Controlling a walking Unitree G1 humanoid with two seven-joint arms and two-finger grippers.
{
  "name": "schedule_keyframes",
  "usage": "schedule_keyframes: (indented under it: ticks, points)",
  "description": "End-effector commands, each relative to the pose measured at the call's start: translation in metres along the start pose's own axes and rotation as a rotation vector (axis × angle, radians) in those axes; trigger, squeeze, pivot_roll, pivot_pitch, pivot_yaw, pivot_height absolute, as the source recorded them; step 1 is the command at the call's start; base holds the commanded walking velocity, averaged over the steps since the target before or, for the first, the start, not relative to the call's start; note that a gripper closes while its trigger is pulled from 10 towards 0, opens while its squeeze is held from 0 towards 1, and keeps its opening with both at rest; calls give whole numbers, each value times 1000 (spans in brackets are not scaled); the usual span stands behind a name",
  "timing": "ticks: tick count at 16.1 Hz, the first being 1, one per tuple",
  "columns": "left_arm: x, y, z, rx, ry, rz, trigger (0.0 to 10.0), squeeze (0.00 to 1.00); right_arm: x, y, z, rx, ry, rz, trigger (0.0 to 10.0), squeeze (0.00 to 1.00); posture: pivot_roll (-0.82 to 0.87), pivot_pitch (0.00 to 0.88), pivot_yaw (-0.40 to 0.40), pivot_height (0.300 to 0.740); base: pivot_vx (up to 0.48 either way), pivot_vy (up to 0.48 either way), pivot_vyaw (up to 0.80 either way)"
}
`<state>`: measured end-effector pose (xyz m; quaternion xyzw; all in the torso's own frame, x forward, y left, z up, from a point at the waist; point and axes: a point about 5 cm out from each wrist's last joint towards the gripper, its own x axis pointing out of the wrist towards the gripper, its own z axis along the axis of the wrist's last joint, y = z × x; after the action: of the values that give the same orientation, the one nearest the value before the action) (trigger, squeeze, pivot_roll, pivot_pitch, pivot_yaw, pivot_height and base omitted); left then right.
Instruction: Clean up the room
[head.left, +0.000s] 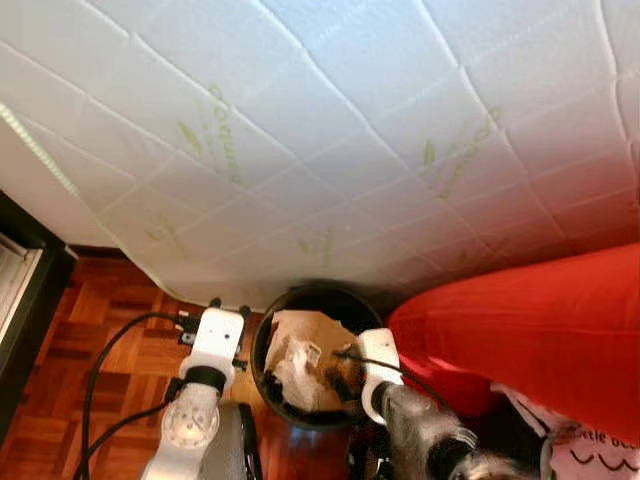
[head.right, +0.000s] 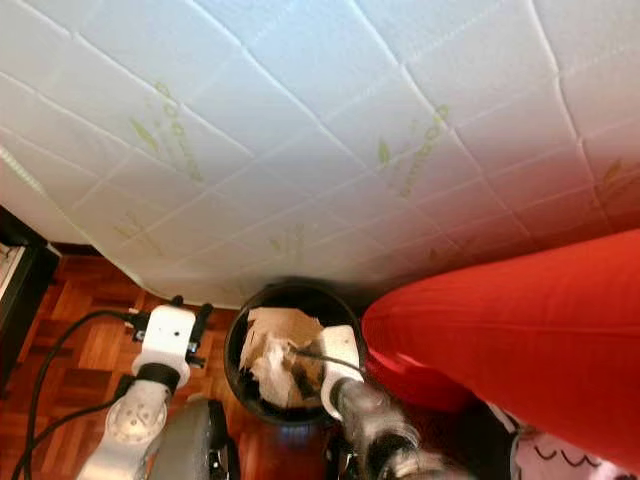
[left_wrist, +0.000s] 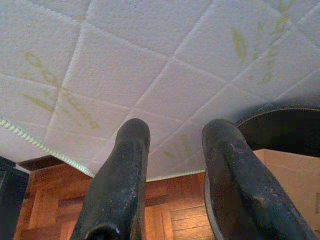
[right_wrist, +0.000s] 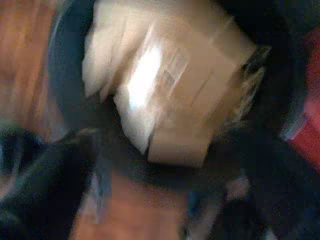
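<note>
Both our arms are raised forward at the bottom of the head views. Left arm: silver forearm, white wrist block, black cables looping off its outer side. Left gripper: the two black fingers stand apart with a clear gap between them, nothing in the gap, pads scuffed. Right arm: forearm blurred, angled inward toward the left arm. Its white wrist block sits ahead of the forearm, a thin black cable crossing it. Right gripper: wrist view is heavily blurred; we see only dark finger shapes at the edges and can't read their spacing.
</note>
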<state>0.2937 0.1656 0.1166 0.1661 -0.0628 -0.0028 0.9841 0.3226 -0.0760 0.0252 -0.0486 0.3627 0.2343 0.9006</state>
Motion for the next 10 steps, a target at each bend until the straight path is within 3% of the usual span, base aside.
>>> schedule_keyframes:
  ticks: [1, 2, 3, 4, 5, 8, 10]
  points:
    - [-6, -2, -8, 15, 28, -8, 10000, 0, -1, 3, -17, -275, 190, 113, 10000, 0, 169, 442, -98, 615, 0, 0, 0]
    - [-6, -1, -8, 13, 29, -2, 10000, 0, 1, 2, -11, -63, -20, -4, 10000, 0, 169, 444, -95, 615, 0, 0, 0]
    - [-7, -1, -9, 12, 31, -1, 10000, 0, 2, 2, -15, 216, -123, -84, 10000, 0, 160, 437, -98, 615, 0, 0, 0]
    - [-7, -2, -10, 11, 33, -3, 10000, 0, 0, -2, -13, 275, -209, -170, 10000, 0, 160, 431, -97, 615, 0, 0, 0]
    - [-7, -1, -12, -17, 43, 13, 10000, 0, -2, -4, -5, 255, -311, -182, 10000, 0, 156, 418, -99, 615, 0, 0, 0]
    - [-5, 9, -16, -63, 64, 67, 10000, 0, -4, 1, 4, 190, -370, -83, 10000, 0, 149, 388, -102, 615, 0, 0, 0]
    - [-7, 13, -23, -86, 87, 91, 10000, 0, -4, 1, 4, 233, -396, -88, 10000, 0, 147, 362, -103, 615, 0, 0, 0]
